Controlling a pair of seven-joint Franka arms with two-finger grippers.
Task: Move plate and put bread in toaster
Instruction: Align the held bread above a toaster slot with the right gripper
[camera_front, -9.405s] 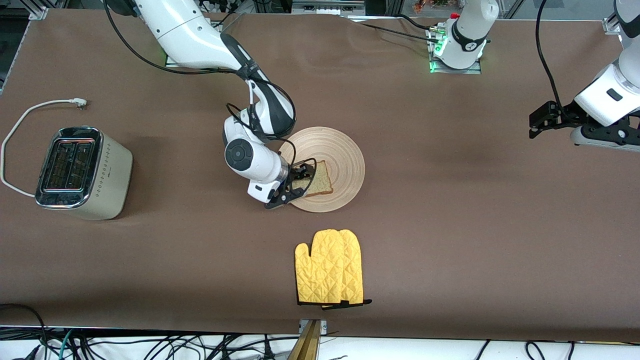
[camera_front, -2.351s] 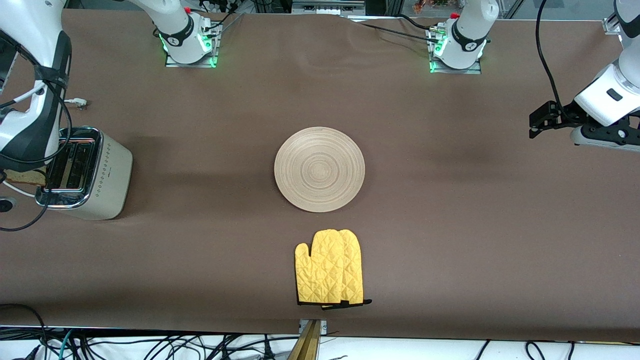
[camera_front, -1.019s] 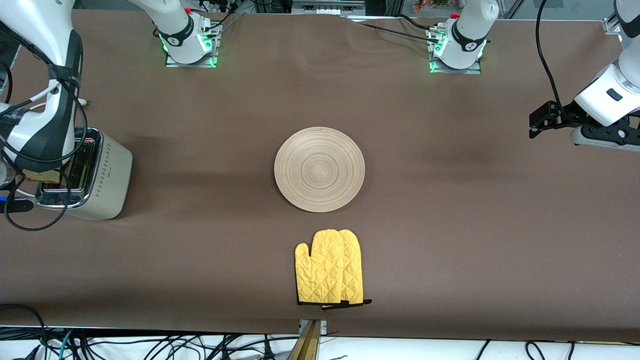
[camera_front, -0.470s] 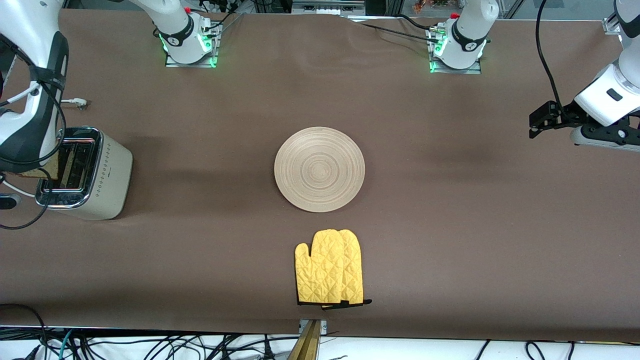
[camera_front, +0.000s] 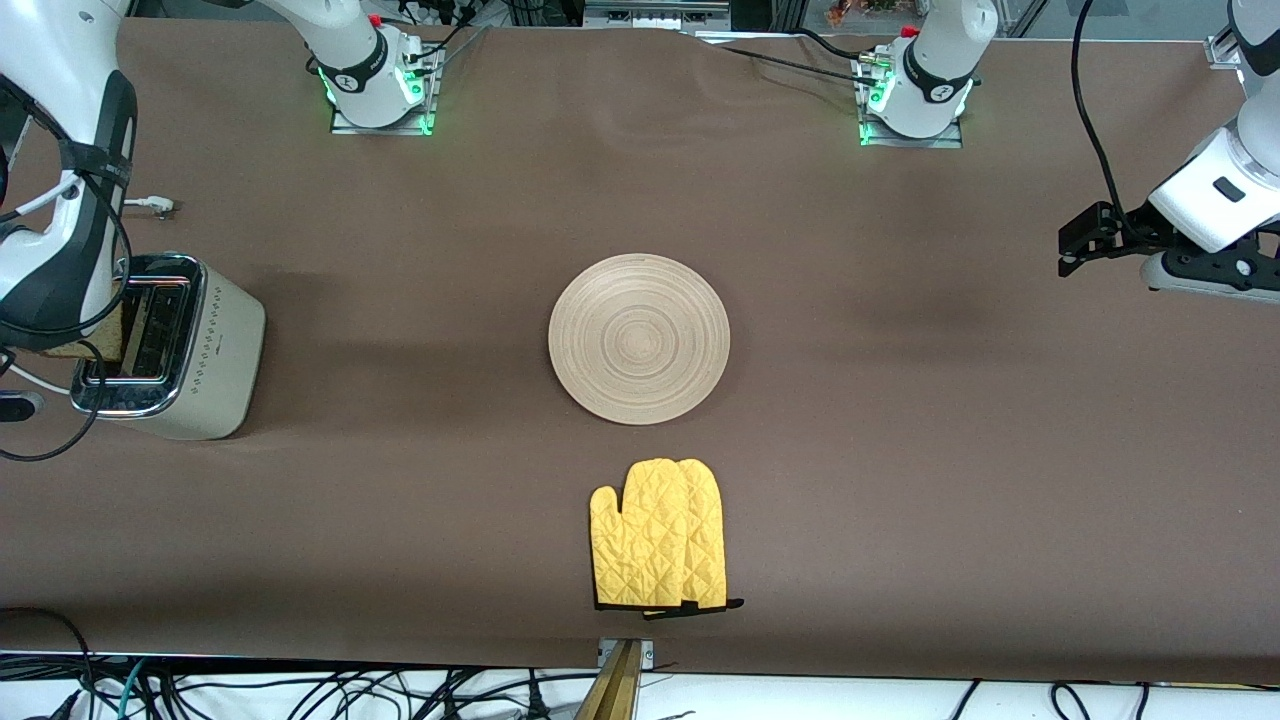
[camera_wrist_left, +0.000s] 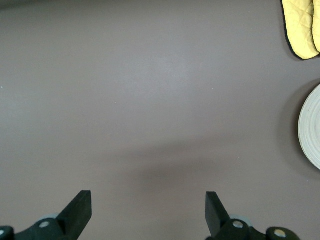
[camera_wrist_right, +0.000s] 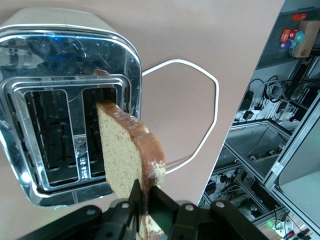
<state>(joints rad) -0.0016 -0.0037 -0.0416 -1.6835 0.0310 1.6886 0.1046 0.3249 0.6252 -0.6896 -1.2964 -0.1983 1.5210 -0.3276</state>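
While the right gripper (camera_wrist_right: 145, 212) hangs over the cream two-slot toaster with the shiny chrome top (camera_front: 165, 345), its fingers are clamped on the upper edge of the one square slice of light-brown speckled bread with a darker crust (camera_wrist_right: 127, 155), held upright on edge above the slot nearer that end of the table. In the front view only a sliver of the bread (camera_front: 85, 338) shows, at the toaster's nine o'clock edge, with the right arm's dark forearm in front of it. Counted out: one toaster, one bread slice, one round pale wooden plate with concentric ring grooves (camera_front: 639, 338), one pair of yellow quilted oven mitts (camera_front: 658, 535) lying stacked, and two arms. The plate sits bare at the middle of the brown table (camera_front: 900, 450), well apart from the toaster at its nine o'clock; the mitts lie near the plate's six o'clock, nearer the front camera. A white cord (camera_wrist_right: 200, 115) loops on the table from the toaster, and both slots look empty in the right wrist view. The left gripper (camera_wrist_left: 145, 212) waits with its fingers spread wide and holding nothing, over bare table toward the left arm's end, at the plate's three o'clock.
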